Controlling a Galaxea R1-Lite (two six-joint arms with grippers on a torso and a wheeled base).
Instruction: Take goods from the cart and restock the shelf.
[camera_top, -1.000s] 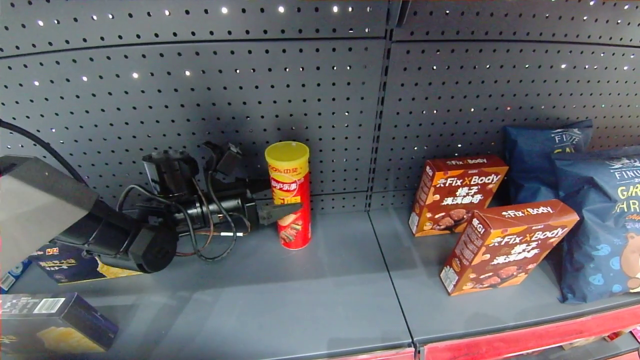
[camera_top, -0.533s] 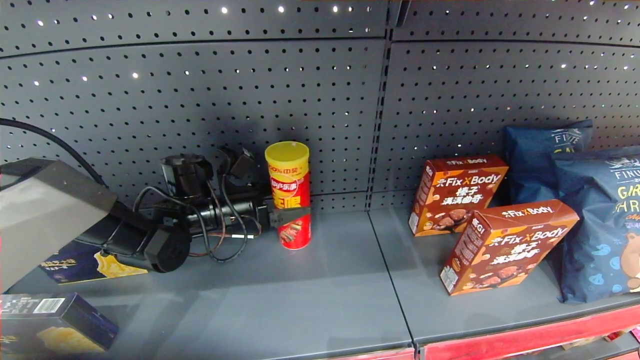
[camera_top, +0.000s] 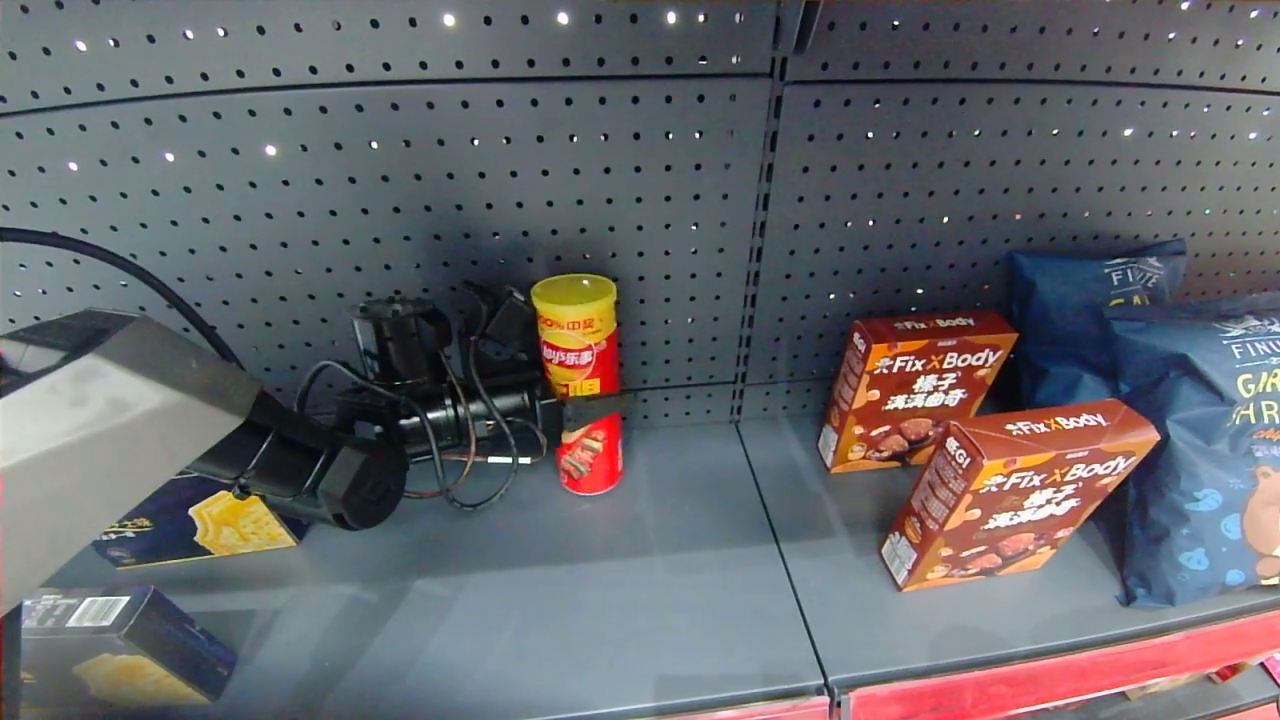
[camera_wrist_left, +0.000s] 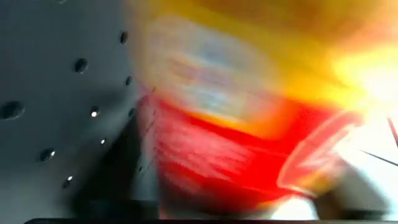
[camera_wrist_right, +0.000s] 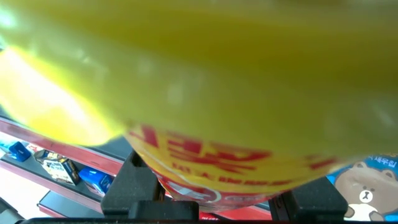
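The right gripper (camera_wrist_right: 214, 202) clasps a second can (camera_wrist_right: 205, 81); on the shelf (camera_top: 600, 600), the left gripper (camera_top: 596, 408) is closing around the upright chip can (camera_top: 578, 330), near the pegboard (camera_top: 500, 200), so the grasp looks almost finished

Head: forward-down onto shelf (camera_top: 600, 600) and pegboard (camera_top: 400, 200), mid-range.
Left wrist: close against chip can (camera_top: 585, 380).
Right wrist: tight on yellow canister (camera_wrist_right: 217, 74).
Shared, head and left wrist: chip can, pegboard.
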